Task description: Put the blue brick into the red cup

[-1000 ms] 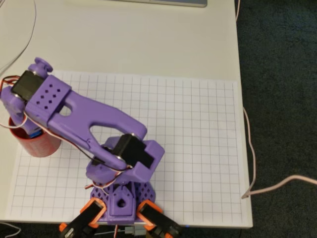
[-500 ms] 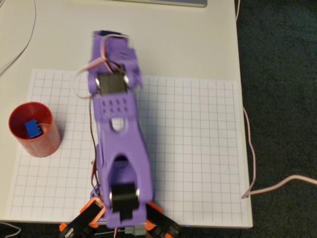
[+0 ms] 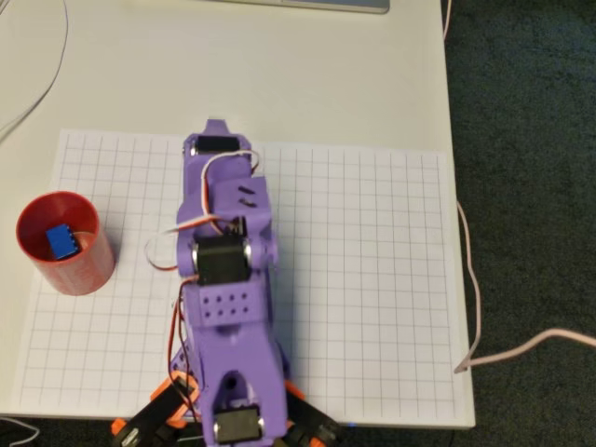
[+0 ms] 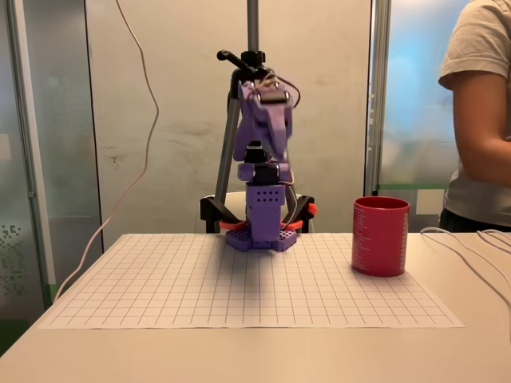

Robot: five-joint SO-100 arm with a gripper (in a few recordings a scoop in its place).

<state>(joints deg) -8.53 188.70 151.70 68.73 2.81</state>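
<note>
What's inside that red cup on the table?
In the overhead view, a small blue brick lies inside the red cup. It covers part of the cup's bottom. In the fixed view the cup's wall hides the brick.

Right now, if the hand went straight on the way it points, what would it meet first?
The hand seems tilted outward, so probably the bare table beyond the grid sheet; its fingers are hard to see. The red cup stands well aside.
</note>
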